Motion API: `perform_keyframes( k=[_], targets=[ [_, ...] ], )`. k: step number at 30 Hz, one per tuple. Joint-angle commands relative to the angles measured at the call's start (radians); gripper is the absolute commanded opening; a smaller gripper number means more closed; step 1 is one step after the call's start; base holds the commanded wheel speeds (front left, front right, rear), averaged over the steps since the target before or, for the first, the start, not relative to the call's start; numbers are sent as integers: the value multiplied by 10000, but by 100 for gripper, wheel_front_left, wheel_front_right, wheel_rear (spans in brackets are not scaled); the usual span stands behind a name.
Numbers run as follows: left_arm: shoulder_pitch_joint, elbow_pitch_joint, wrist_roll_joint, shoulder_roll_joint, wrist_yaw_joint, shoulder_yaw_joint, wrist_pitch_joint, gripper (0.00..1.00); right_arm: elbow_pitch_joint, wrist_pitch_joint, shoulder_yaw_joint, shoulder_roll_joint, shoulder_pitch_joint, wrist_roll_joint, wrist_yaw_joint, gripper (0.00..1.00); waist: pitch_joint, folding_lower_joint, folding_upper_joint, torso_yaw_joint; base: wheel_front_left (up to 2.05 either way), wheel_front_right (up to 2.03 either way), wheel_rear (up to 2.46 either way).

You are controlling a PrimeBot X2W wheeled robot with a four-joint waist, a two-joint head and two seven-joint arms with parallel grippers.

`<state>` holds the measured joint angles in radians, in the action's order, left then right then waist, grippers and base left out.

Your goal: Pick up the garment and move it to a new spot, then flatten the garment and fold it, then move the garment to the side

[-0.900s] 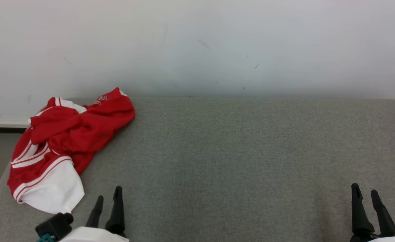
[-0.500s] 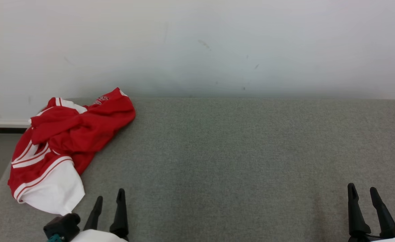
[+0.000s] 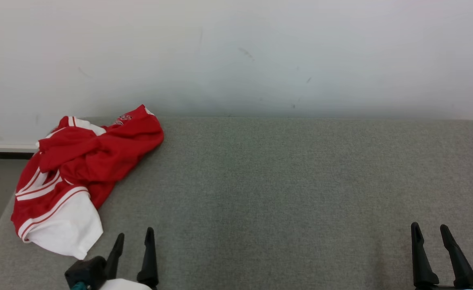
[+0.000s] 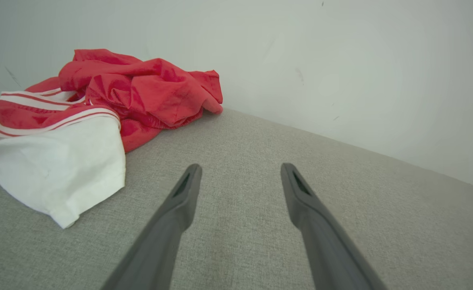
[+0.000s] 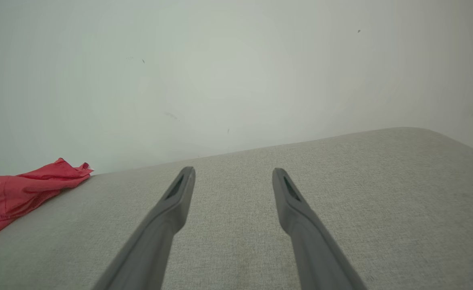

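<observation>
You are viewing one red-and-white garment (image 3: 79, 161) lying crumpled at the far left corner of the surface (image 3: 281, 181), while the left gripper (image 3: 135, 233) and right gripper (image 3: 429, 226) are hovering over the surface's near side, jaws gaping wide and gripping nothing, probably readying for pickup.

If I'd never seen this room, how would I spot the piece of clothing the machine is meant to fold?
Find the wide grey fabric-covered surface running along the pale wall. At its far left corner lies a crumpled red garment with white striped trim and a white panel toward the near edge. It is the one brightly coloured thing on that grey expanse.
</observation>
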<state>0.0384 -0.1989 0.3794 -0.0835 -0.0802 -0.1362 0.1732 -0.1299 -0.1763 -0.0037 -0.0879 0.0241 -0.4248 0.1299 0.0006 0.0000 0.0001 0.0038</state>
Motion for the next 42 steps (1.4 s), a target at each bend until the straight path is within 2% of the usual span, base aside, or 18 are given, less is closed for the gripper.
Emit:
perform_keyframes(
  k=[1,10,42],
  targets=[
    [-43,29,-371,-134,-73,-32,129,100,108,-100,-4,-35,76,222,10,100,-10,0,-1,6,0,0,0],
    [-95,38,-1224,-244,-318,-155,325,100,98,-306,-83,53,153,602,11,100,-32,0,-1,51,0,0,0],
    [-320,-162,-3595,-280,-637,-375,931,100,-316,-913,65,76,497,2189,11,100,-142,0,-1,93,0,0,0]
  ],
)
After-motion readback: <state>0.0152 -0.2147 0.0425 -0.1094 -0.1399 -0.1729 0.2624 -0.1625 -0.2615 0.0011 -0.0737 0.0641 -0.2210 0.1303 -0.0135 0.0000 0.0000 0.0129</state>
